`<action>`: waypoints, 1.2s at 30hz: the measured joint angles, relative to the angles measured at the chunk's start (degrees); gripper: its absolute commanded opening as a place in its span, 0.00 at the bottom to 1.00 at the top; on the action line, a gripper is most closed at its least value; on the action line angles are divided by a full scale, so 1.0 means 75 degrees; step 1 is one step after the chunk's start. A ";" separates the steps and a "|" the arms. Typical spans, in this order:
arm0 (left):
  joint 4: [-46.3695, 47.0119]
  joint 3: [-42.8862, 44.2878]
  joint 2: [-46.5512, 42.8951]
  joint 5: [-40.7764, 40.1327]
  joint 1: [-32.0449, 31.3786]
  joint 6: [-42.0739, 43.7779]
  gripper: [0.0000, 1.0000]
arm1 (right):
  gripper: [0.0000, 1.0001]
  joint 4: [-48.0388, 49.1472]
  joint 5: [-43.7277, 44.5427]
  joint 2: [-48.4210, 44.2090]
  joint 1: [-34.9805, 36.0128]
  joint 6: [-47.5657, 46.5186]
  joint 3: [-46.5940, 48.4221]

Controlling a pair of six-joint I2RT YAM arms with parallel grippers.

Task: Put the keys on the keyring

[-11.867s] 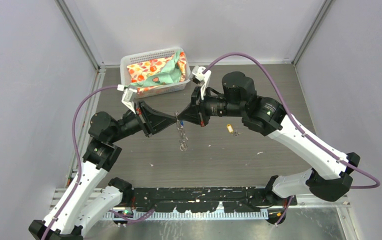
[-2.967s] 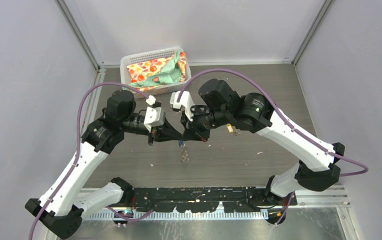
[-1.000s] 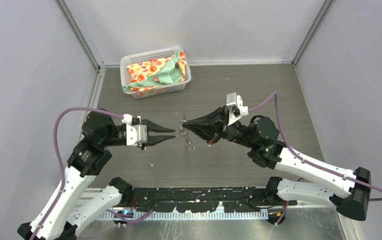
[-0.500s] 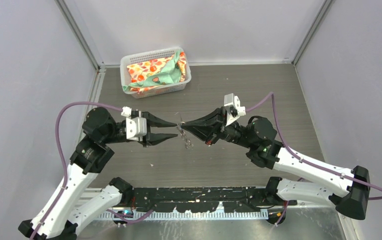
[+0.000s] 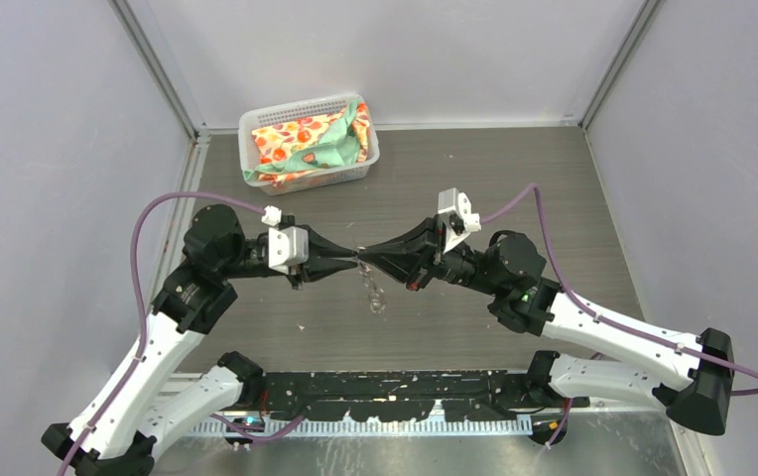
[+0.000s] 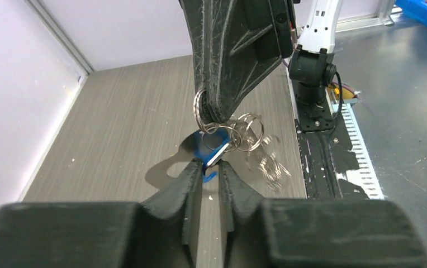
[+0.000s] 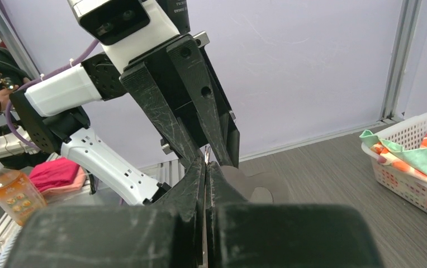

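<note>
My two grippers meet tip to tip above the middle of the table. The right gripper (image 5: 366,260) is shut on the keyring (image 6: 200,109), a silvery split ring with more rings and a chain (image 5: 373,294) dangling below it. A sliver of that ring shows at its tips (image 7: 206,154). A key with a blue head (image 6: 207,149) hangs from the rings. The left gripper (image 6: 207,164) comes in from the left (image 5: 349,260), its jaws drawn in narrow with the blue key pinched between the fingertips. The left fingers (image 7: 164,111) are about level with the right gripper's tips.
A white basket (image 5: 296,107) holding patterned cloth stands at the back left of the table, also at the right edge of the right wrist view (image 7: 418,167). A black rail (image 5: 395,387) runs along the near edge between the arm bases.
The left gripper moved right up to the right gripper's tip, opened wider on the way, then narrowed onto the blue key. The right gripper stayed shut and crept slightly left.
</note>
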 measured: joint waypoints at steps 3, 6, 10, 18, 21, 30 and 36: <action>-0.0087 -0.0029 -0.0023 -0.0035 -0.0006 0.0111 0.01 | 0.01 -0.0079 0.0012 0.0000 0.0000 -0.0012 0.0000; -0.0152 -0.0032 -0.0058 -0.0070 -0.0023 0.0152 0.01 | 0.01 -0.0181 0.0015 -0.0003 0.0000 -0.0047 0.0000; -0.0271 -0.0044 -0.0192 -0.0157 -0.0026 0.0210 0.00 | 0.01 -0.0522 0.0061 -0.0076 -0.0003 -0.0160 0.0003; -0.0423 0.0029 -0.0385 -0.0198 -0.0026 0.0423 0.01 | 0.01 -0.1341 0.0064 -0.0411 0.0000 -0.0440 0.0029; -0.0478 0.0044 -0.0382 -0.0195 -0.0029 0.0504 0.00 | 0.01 -0.1492 0.0015 -0.0469 0.0003 -0.0475 0.0047; -0.0662 0.0044 -0.0358 -0.0216 -0.0035 0.0793 0.01 | 0.04 -0.2113 -0.0122 -0.0405 -0.0003 -0.0490 0.0323; -0.0565 0.0058 -0.0303 -0.0344 -0.0035 0.0889 0.00 | 0.43 -0.2512 -0.0055 -0.0265 -0.0003 -0.0551 0.0589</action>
